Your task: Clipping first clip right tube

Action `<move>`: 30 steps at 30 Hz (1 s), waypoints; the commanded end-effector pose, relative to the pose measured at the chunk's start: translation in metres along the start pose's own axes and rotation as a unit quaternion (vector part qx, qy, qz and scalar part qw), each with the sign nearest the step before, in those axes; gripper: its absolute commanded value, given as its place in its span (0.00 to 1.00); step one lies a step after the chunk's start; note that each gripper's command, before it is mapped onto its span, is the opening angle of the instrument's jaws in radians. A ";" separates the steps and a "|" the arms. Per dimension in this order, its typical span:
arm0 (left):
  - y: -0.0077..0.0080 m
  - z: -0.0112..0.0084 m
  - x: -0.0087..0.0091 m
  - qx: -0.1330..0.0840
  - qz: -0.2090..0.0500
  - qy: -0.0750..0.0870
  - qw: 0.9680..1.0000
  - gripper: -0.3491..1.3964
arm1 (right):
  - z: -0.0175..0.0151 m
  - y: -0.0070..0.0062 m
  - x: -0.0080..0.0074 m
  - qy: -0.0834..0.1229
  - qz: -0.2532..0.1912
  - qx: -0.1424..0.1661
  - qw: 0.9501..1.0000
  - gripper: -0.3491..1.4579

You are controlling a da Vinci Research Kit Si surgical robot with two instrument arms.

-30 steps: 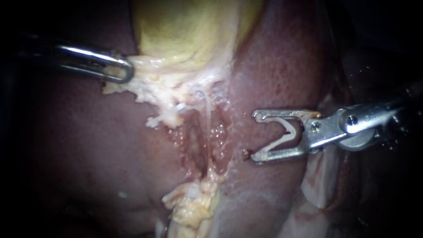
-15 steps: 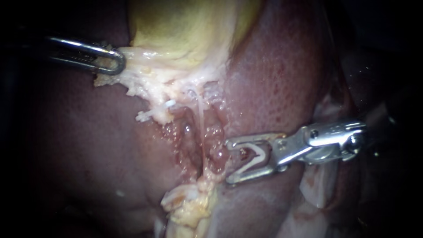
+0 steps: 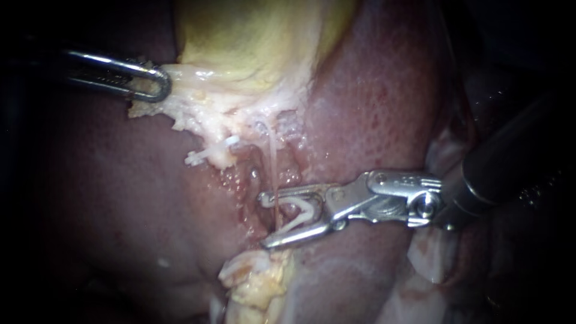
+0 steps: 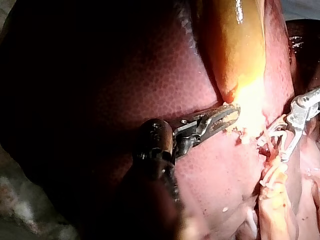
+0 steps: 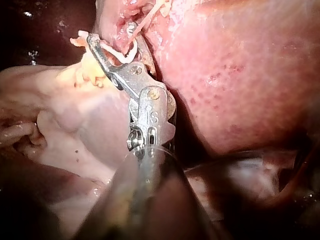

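Observation:
My left instrument (image 3: 153, 84) comes in from the left, its jaws shut on the pale tissue at the lower edge of the yellow gallbladder (image 3: 252, 42), holding it out to the left. The left wrist view shows the same grip (image 4: 227, 117). My right instrument (image 3: 264, 221) reaches in from the right. Its jaws stand apart and carry an open white clip (image 3: 298, 215) between them. A thin pale tube (image 3: 271, 162) runs down from the gallbladder and passes between the jaws and the clip's legs. In the right wrist view the clip (image 5: 121, 51) sits around the tube near the jaw tips.
Dark red liver (image 3: 384, 108) lies on both sides of the dissected groove. A lump of yellowish fat (image 3: 258, 279) sits just below the jaws. Pale tissue (image 3: 435, 252) lies under the right instrument's shaft.
My right instrument has moved left and slightly down across the liver until its jaws, with the clip, straddle the tube. The left instrument drew the tissue a little leftward, then held still.

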 end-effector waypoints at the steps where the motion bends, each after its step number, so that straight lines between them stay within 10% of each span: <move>1: 0.0000 0.0000 0.0000 0.000 0.000 0.000 1.000 0.00 | 0.0002 -0.0004 0.0002 0.005 0.001 0.004 1.000 0.46; 11: 0.0001 0.0001 0.0000 0.000 0.000 0.000 1.000 0.00 | 0.0011 -0.0048 0.0015 0.004 0.009 0.029 1.000 0.43; 30: 0.0001 0.0001 0.0000 0.000 0.000 0.000 1.000 0.00 | -0.0012 -0.0056 0.0026 0.023 0.090 -0.008 0.996 0.00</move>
